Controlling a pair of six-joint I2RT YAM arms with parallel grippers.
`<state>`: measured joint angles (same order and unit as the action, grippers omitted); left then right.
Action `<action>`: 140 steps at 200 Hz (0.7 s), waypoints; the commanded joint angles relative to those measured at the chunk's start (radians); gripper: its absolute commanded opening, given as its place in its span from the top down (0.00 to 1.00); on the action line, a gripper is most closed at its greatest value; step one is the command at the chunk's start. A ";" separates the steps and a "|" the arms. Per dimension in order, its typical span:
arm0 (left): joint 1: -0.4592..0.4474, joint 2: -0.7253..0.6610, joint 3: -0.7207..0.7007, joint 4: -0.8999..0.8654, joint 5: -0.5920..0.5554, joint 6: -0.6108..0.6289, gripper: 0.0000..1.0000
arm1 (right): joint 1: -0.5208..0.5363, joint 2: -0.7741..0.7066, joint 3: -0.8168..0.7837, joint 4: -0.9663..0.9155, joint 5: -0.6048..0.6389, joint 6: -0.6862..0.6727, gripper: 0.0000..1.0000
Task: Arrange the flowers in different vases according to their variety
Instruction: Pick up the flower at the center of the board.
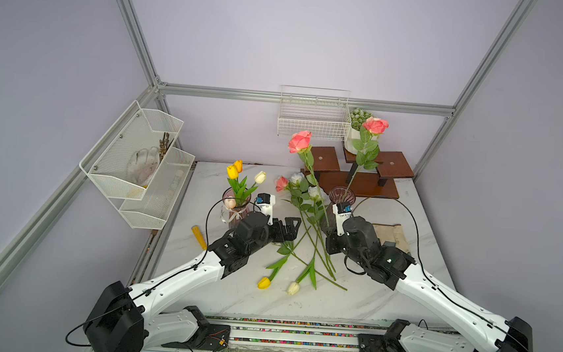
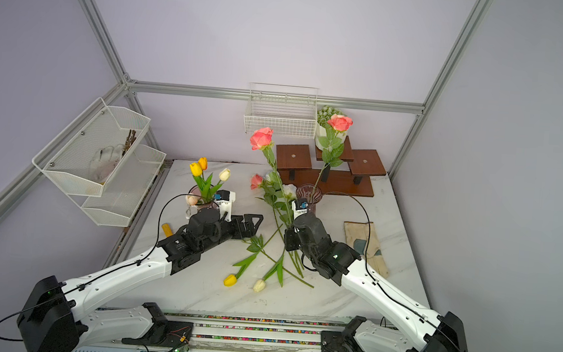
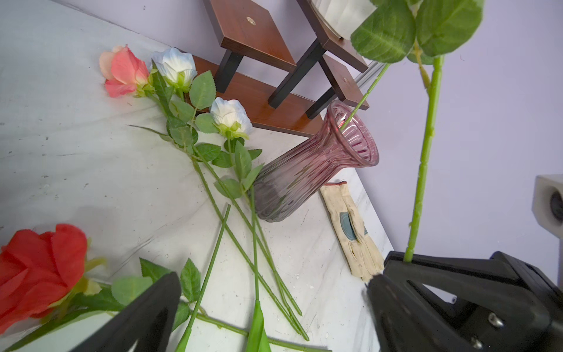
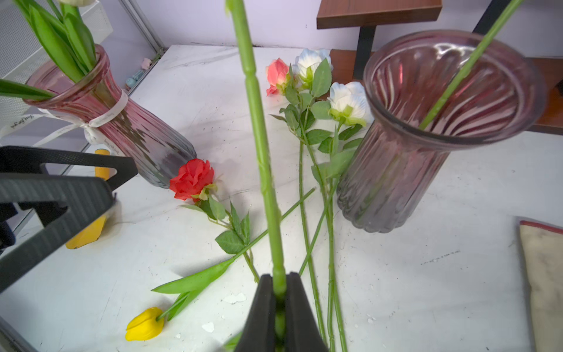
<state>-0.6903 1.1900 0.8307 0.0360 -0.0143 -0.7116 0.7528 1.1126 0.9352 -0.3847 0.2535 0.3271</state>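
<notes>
Crowding the flared vase [image 4: 426, 158]: loose roses [image 4: 347, 99].

Top views: a stereo pair mounted high over the table's 6 o'clock edge, tilted down toward 12 o'clock. It is distant and takes in the whole marble table [image 1: 383, 305], both arms and the back wall.
Left wrist view: low and close above the tabletop. It faces about 2 o'clock between the spread fingers of the left gripper [image 3: 274, 277], toward the flared vase [image 3: 307, 170] and the wooden stand [image 3: 253, 33].
Right wrist view: low and close, facing about 11 o'clock over the right gripper [image 4: 279, 275], which is clamped on a rose stem [image 4: 259, 137] that splits the frame.
Shared by all views: the flared vase and the white roses [image 3: 175, 65].
Shared by wrist views: the red rose [image 3: 39, 268], near in the left one and farther off in the right one.
</notes>
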 commanded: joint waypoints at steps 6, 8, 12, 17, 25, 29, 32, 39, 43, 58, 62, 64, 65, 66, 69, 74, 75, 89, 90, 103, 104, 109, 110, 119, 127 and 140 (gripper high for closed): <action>0.010 0.037 0.169 0.111 0.186 0.092 0.00 | -0.001 -0.069 0.003 0.118 0.055 -0.062 1.00; 0.011 0.041 0.180 0.115 0.197 0.092 0.00 | -0.002 -0.072 0.002 0.123 0.052 -0.065 1.00; 0.011 0.053 0.200 0.122 0.219 0.094 0.00 | -0.003 -0.079 -0.002 0.134 0.044 -0.070 1.00; 0.012 0.068 0.223 0.137 0.247 0.094 0.00 | -0.005 -0.086 -0.006 0.145 0.037 -0.074 1.00; 0.017 0.097 0.256 0.168 0.302 0.089 0.00 | -0.009 -0.100 -0.014 0.166 0.010 -0.081 1.00; 0.018 0.112 0.273 0.182 0.331 0.083 0.00 | -0.012 -0.106 -0.018 0.177 -0.003 -0.086 1.00; 0.020 0.125 0.287 0.190 0.348 0.077 0.00 | -0.014 -0.112 -0.023 0.186 -0.012 -0.086 1.00; 0.023 0.158 0.318 0.210 0.393 0.065 0.00 | -0.018 -0.122 -0.031 0.202 -0.030 -0.086 1.00; 0.024 0.176 0.336 0.222 0.420 0.058 0.00 | -0.022 -0.129 -0.035 0.209 -0.042 -0.085 1.00; 0.030 0.256 0.397 0.253 0.487 0.030 0.00 | -0.040 -0.144 -0.049 0.230 -0.108 -0.083 1.00; 0.033 0.273 0.407 0.270 0.503 0.021 0.02 | -0.046 -0.146 -0.050 0.232 -0.123 -0.082 1.00; 0.034 0.281 0.412 0.277 0.512 0.016 0.02 | -0.049 -0.148 -0.051 0.232 -0.128 -0.082 1.00; 0.035 0.285 0.414 0.283 0.515 0.013 0.03 | -0.050 -0.148 -0.051 0.232 -0.132 -0.082 1.00; 0.036 0.288 0.416 0.289 0.520 0.010 0.03 | -0.051 -0.148 -0.052 0.233 -0.135 -0.082 1.00; 0.036 0.297 0.422 0.303 0.530 0.003 0.04 | -0.054 -0.150 -0.054 0.234 -0.142 -0.081 1.00; 0.040 0.314 0.433 0.324 0.548 -0.010 0.06 | -0.059 -0.153 -0.059 0.236 -0.155 -0.079 1.00; 0.042 0.317 0.435 0.328 0.550 -0.013 0.06 | -0.059 -0.154 -0.060 0.235 -0.157 -0.079 1.00; 0.046 0.359 0.472 0.351 0.576 -0.031 0.16 | -0.073 -0.162 -0.075 0.237 -0.182 -0.074 1.00; 0.047 0.361 0.476 0.352 0.577 -0.032 0.17 | -0.075 -0.162 -0.076 0.237 -0.184 -0.074 1.00; 0.048 0.397 0.518 0.349 0.595 -0.035 0.32 | -0.086 -0.168 -0.089 0.237 -0.205 -0.073 1.00; 0.048 0.400 0.521 0.349 0.597 -0.035 0.33 | -0.086 -0.168 -0.089 0.237 -0.206 -0.073 1.00; 0.048 0.414 0.535 0.348 0.604 -0.037 0.40 | -0.091 -0.170 -0.094 0.235 -0.214 -0.072 1.00; 0.048 0.417 0.539 0.347 0.605 -0.038 0.41 | -0.092 -0.171 -0.094 0.235 -0.215 -0.072 1.00; 0.048 0.440 0.563 0.346 0.616 -0.041 0.57 | -0.098 -0.175 -0.103 0.237 -0.225 -0.071 1.00; 0.048 0.457 0.583 0.344 0.620 -0.042 0.71 | -0.102 -0.181 -0.112 0.237 -0.232 -0.069 1.00; 0.049 0.478 0.608 0.338 0.618 -0.034 0.91 | -0.110 -0.191 -0.123 0.231 -0.229 -0.065 1.00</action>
<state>-0.6479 1.6482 1.3548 0.3183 0.5529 -0.7467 0.6594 0.9535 0.8337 -0.1806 0.0647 0.2604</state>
